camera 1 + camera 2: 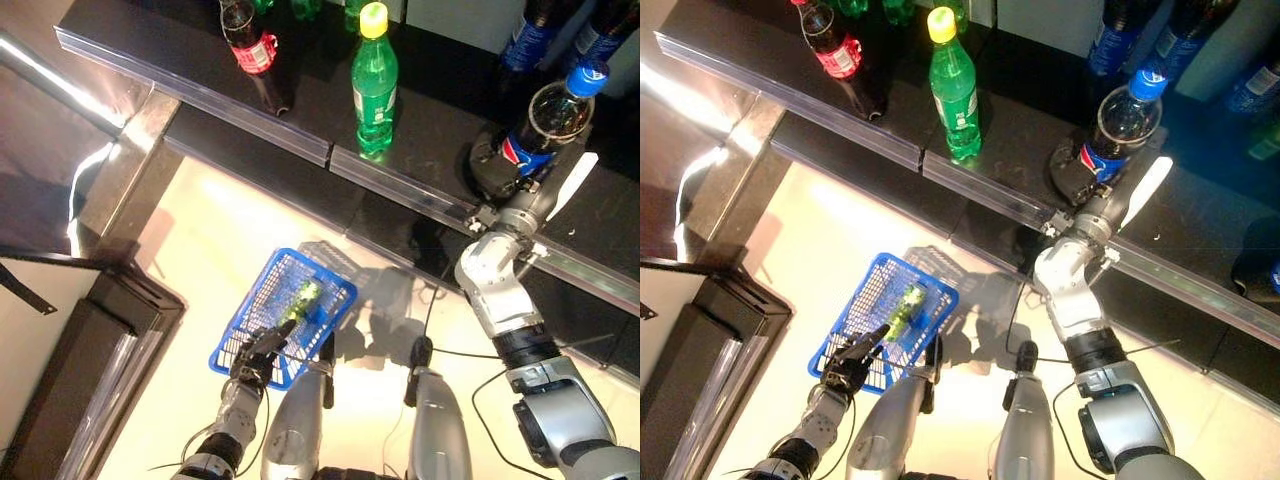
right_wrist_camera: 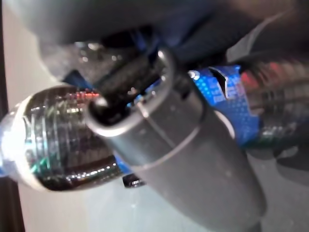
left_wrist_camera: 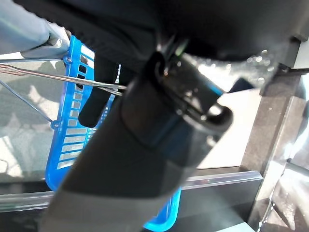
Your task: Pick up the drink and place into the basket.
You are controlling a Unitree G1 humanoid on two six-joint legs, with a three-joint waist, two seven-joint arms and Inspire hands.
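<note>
A dark cola bottle (image 1: pixel 553 118) with a blue cap and blue label stands at the front of the black shelf (image 1: pixel 430 150). My right hand (image 1: pixel 497 160) is open round its lower part, white-covered thumb (image 1: pixel 577 185) beside it. The bottle (image 2: pixel 58 140) lies against the fingers in the right wrist view. My left hand (image 1: pixel 250 355) is shut on the thin wire handles (image 3: pixel 58 77) of the blue basket (image 1: pixel 255 310), which hangs low at the left above the pale floor. A green drink (image 1: pixel 303 297) lies in the basket.
A green bottle with a yellow cap (image 1: pixel 375 85) and a red-labelled cola bottle (image 1: pixel 250 45) stand further left on the shelf. Blue-labelled bottles (image 1: pixel 530 35) stand behind. A clear strip (image 1: pixel 330 155) runs along the shelf's front edge. A dark cabinet (image 1: pixel 100 350) stands at the left.
</note>
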